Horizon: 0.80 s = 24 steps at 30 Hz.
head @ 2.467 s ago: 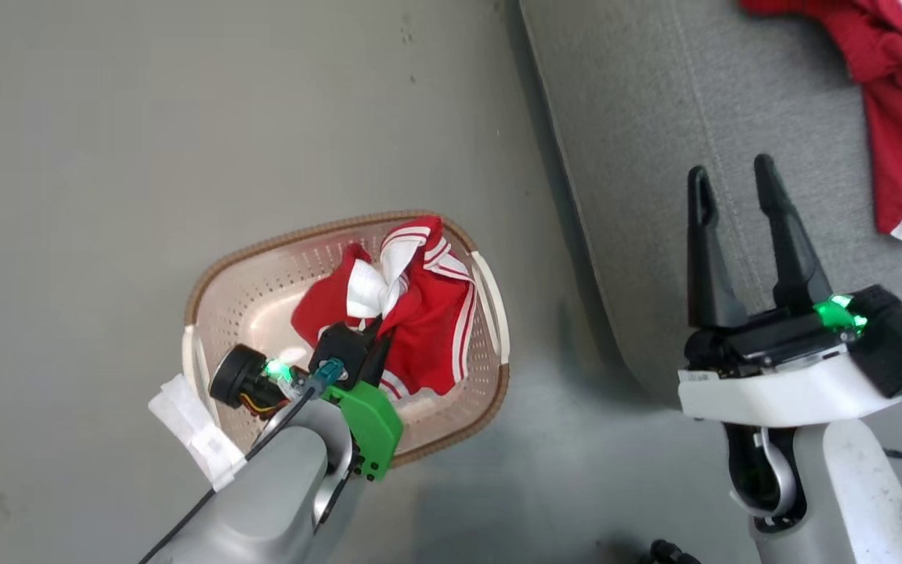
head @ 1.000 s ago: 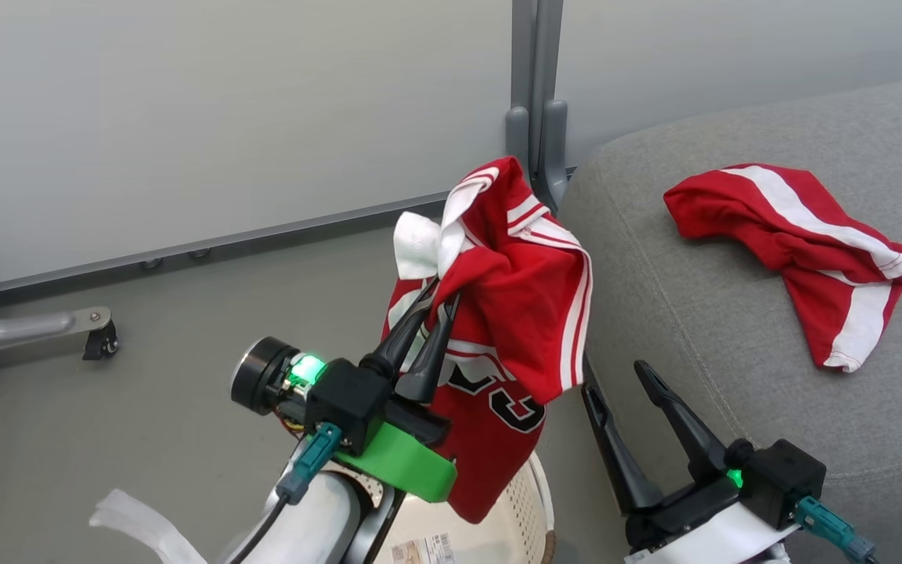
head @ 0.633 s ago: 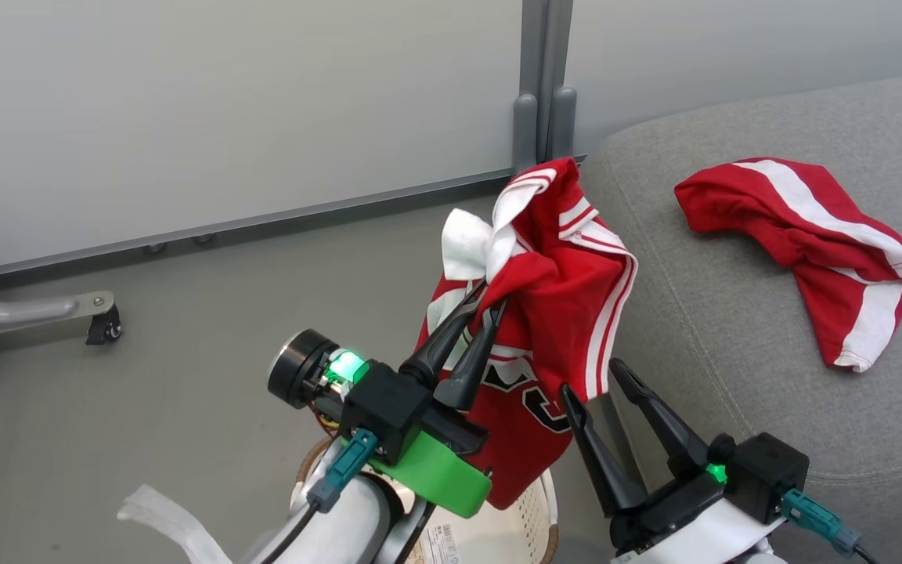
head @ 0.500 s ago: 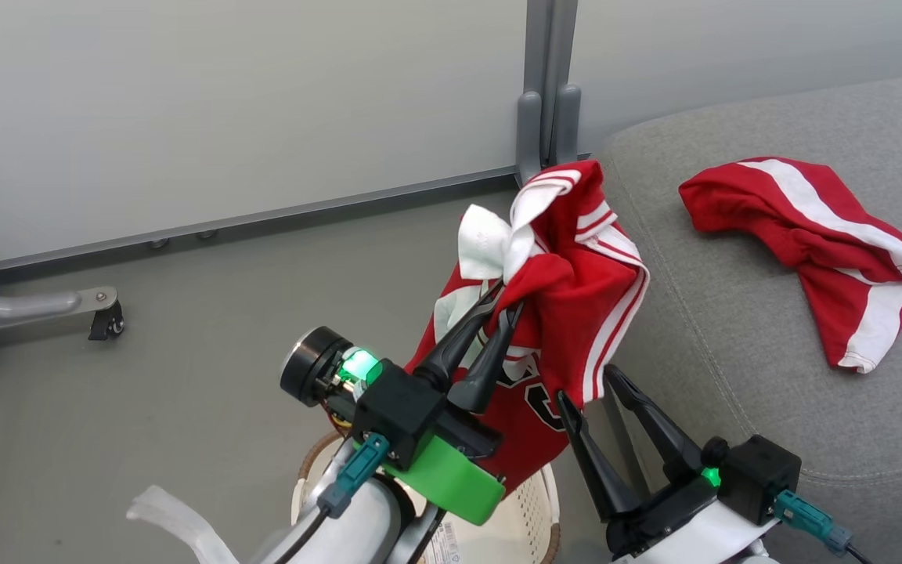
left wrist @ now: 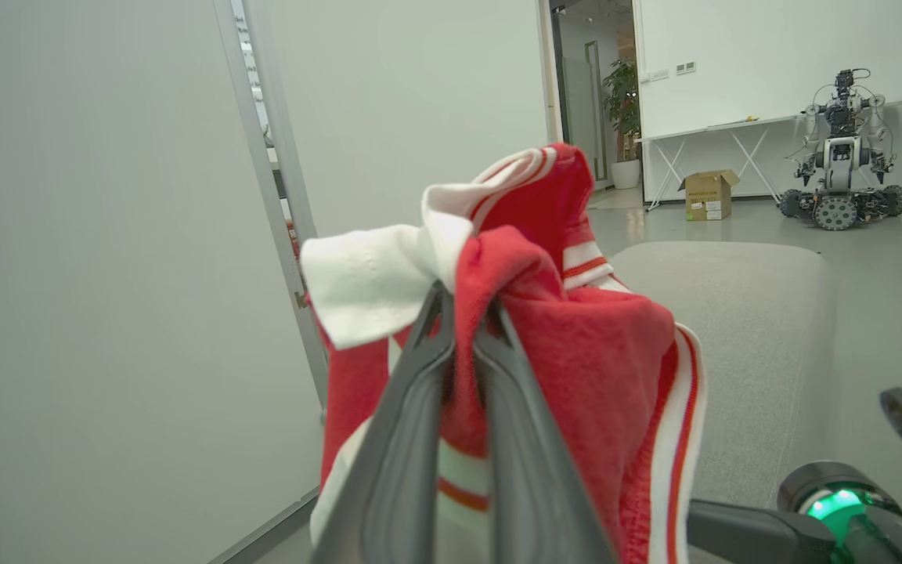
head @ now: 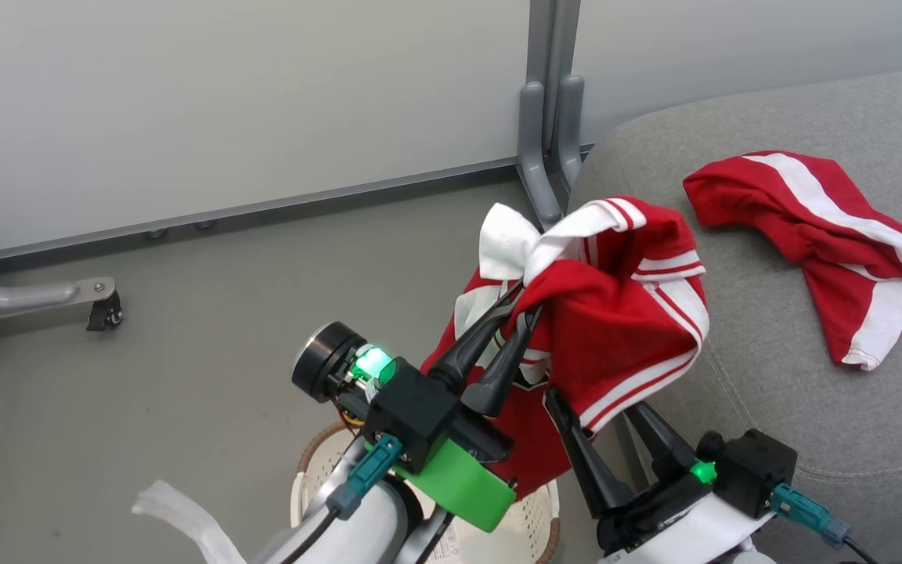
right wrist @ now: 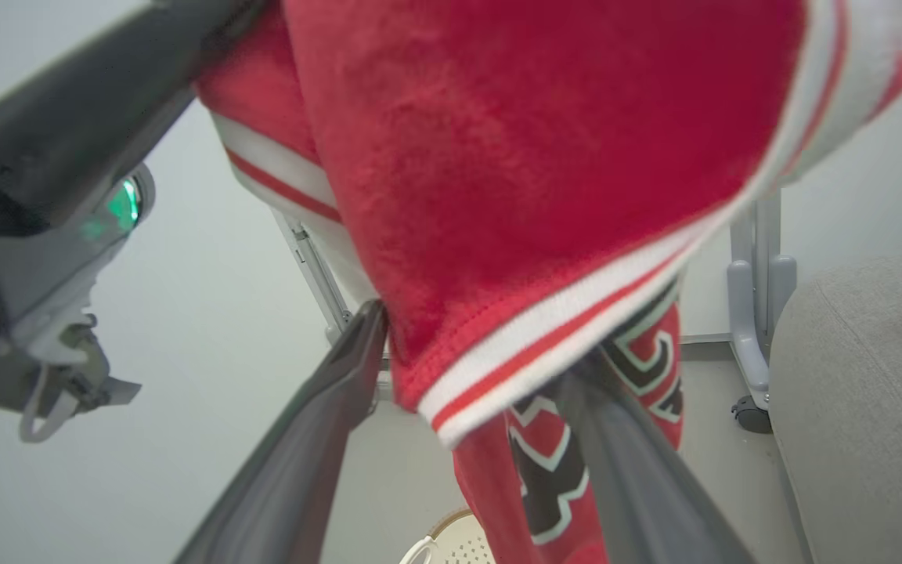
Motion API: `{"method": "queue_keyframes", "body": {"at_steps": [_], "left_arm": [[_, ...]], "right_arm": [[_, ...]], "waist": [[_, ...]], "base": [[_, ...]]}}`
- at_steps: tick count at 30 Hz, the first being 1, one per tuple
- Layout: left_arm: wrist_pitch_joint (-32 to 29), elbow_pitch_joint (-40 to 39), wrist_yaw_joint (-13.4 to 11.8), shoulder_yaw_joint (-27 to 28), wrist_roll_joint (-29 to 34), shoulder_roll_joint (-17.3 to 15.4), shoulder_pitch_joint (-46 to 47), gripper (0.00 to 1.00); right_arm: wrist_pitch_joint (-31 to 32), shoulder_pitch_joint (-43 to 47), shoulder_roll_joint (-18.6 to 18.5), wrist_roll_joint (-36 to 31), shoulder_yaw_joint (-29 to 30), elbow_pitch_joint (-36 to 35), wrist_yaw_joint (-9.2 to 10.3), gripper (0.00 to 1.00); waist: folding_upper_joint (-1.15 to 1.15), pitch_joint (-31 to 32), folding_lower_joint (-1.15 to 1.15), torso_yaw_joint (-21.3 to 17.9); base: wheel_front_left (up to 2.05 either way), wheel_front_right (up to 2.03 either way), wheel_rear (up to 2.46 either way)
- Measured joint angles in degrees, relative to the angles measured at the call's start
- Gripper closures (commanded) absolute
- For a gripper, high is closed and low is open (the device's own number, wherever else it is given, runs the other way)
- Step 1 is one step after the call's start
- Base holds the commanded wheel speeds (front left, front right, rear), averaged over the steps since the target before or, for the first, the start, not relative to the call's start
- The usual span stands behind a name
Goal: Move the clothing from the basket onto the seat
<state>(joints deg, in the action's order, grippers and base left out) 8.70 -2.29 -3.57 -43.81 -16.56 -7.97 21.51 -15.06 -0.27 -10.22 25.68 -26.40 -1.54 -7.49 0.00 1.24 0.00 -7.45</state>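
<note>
My left gripper (head: 525, 304) is shut on a bunched fold of the red jersey (head: 623, 329), held up at the seat's left edge. Part of the jersey drapes over the fingers of my open right gripper (head: 592, 399), which stands just below it. In the left wrist view the shut fingers (left wrist: 427, 368) pinch the jersey (left wrist: 576, 352) near its white collar. The right wrist view has the jersey (right wrist: 537, 157) hanging across my spread right gripper (right wrist: 482, 345). Red striped shorts (head: 803, 211) lie on the grey seat (head: 811, 392). The off-white basket (head: 529, 525) sits on the floor under my arms.
A grey partition wall with a metal post (head: 549, 94) stands behind the seat's corner. A caster foot (head: 99, 305) rests on the floor at the left. A white strip (head: 185, 517) hangs by my left arm. Far off stand another robot (left wrist: 838, 157) and a cardboard box (left wrist: 705, 194).
My left gripper has lifted the jersey out of the basket and carried it right to the seat's edge. Its lower part has swung over my right gripper. The camera has tilted up.
</note>
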Motion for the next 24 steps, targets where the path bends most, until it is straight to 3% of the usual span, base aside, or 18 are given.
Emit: {"method": "queue_keyframes", "body": {"at_steps": [3,4,5,20,21,22,23,24], "left_arm": [[-0.07,0.69,0.09,-0.11,-0.49,-0.23,-0.03,1.0],[-0.07,0.98,0.1,-0.14,-0.52,-0.33,-0.04,1.0],[-0.05,1.25,0.1,-0.15,-0.54,-0.34,-0.04,1.0],[-1.3,5.45,0.11,-0.66,-1.54,-0.86,-0.04,1.0],[-1.1,5.45,0.09,-0.65,-1.51,-0.93,-0.04,0.76],[-1.13,5.57,0.08,-0.69,-1.48,-1.07,-0.04,0.28],[-1.15,5.77,0.01,-0.69,-1.48,-1.15,-0.04,0.0],[-1.13,5.83,-0.07,-0.66,-1.48,-1.16,-0.04,0.0]], "right_arm": [[0.0,-0.26,-0.23,0.05,-0.68,-1.22,0.0,0.0],[0.0,-0.42,-0.48,0.04,-0.96,-1.49,0.0,0.58],[0.0,-0.63,-0.88,0.0,-1.45,-1.71,0.0,1.0],[0.0,-0.93,-1.52,-0.15,-2.16,-1.81,0.0,1.0],[0.0,-0.93,-1.52,-0.15,-2.16,-1.81,0.0,1.0],[0.0,-0.93,-1.52,-0.15,-2.18,-1.83,0.0,1.0],[0.0,-0.93,-1.52,-0.15,-2.18,-1.87,0.0,1.0],[0.0,-0.93,-1.52,-0.15,-2.19,-1.9,0.0,1.0]], "waist": [[0.0,-0.18,0.0,-0.18],[0.0,-0.23,0.0,-0.24],[0.0,-0.28,0.0,-0.29],[0.0,-0.63,0.0,-0.21],[0.0,-0.66,0.0,-0.21],[0.0,-0.69,0.0,-0.21],[0.0,-0.72,0.0,-0.19],[0.0,-0.74,0.0,-0.18]], "base": [[0.0,0.0,0.0],[0.0,0.0,0.0],[0.0,0.0,0.0],[0.0,0.0,0.0],[0.0,0.0,0.0],[0.0,0.0,0.0],[0.0,0.0,0.0],[0.0,0.0,0.0]]}}
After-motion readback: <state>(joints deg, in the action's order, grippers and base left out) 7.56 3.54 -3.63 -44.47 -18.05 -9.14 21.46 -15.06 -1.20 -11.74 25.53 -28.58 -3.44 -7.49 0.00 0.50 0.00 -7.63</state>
